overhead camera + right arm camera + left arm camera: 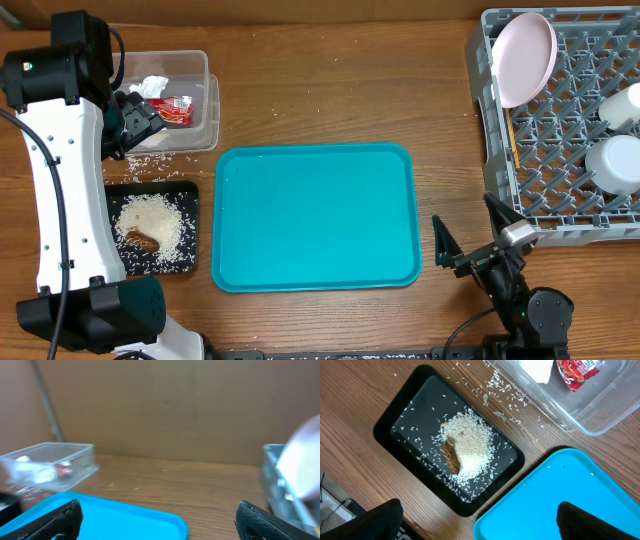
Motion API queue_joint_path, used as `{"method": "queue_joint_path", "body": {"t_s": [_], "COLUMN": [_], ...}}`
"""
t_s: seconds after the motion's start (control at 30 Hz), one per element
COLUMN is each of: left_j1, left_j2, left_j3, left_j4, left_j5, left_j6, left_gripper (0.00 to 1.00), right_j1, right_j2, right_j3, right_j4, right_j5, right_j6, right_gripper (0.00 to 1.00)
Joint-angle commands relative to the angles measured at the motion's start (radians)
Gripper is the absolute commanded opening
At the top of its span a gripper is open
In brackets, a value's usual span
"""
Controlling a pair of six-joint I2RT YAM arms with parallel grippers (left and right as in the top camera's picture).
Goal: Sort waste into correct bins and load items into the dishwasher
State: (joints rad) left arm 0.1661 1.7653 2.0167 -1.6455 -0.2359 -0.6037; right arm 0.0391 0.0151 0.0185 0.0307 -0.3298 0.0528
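Note:
The clear tub (205, 75) at the back left holds the white napkin (152, 87) and the red wrapper (176, 109). The black tray (192, 190) holds the brown food scrap (141, 239) in a heap of rice. My left gripper (140, 118) is open and empty, hovering by the tub's left front corner. The left wrist view looks down on the black tray (395, 425), the scrap (451, 455) and the tub (600, 410). The grey dish rack (560, 130) holds the pink plate (525, 58) and two white cups or bowls (615, 160). My right gripper (470, 235) is open and empty. I can make out a chopstick in the rack.
The large turquoise serving tray (315, 215) lies mid-table between the arms, with nothing on it. Loose rice grains (150, 165) are scattered on the wood between tub and black tray. The right wrist view shows the turquoise tray (110, 517) and the tub (50, 462).

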Motion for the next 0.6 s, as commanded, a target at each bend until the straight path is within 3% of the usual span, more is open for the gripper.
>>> {"method": "queue_joint_path", "body": {"t_s": [0.0, 0.2, 0.57], "left_j1": [0.003, 0.003, 0.003], "left_j2": [-0.025, -0.025, -0.025], "left_j3": [0.015, 0.015, 0.015], "left_j4": [0.001, 0.001, 0.001], "left_j5": [0.000, 0.000, 0.000], "left_j6": [-0.010, -0.010, -0.010], "left_gripper": [1.00, 1.00, 1.00], "right_j1": [-0.004, -0.004, -0.004], "right_j2": [-0.013, -0.013, -0.013], "right_j3": [-0.010, -0.010, -0.010], "right_j4": [-0.025, -0.116, -0.116], "right_j5": [0.153, 0.330, 0.327], "right_j6": [0.003, 0.002, -0.060], "right_gripper": [1.00, 1.00, 1.00]}}
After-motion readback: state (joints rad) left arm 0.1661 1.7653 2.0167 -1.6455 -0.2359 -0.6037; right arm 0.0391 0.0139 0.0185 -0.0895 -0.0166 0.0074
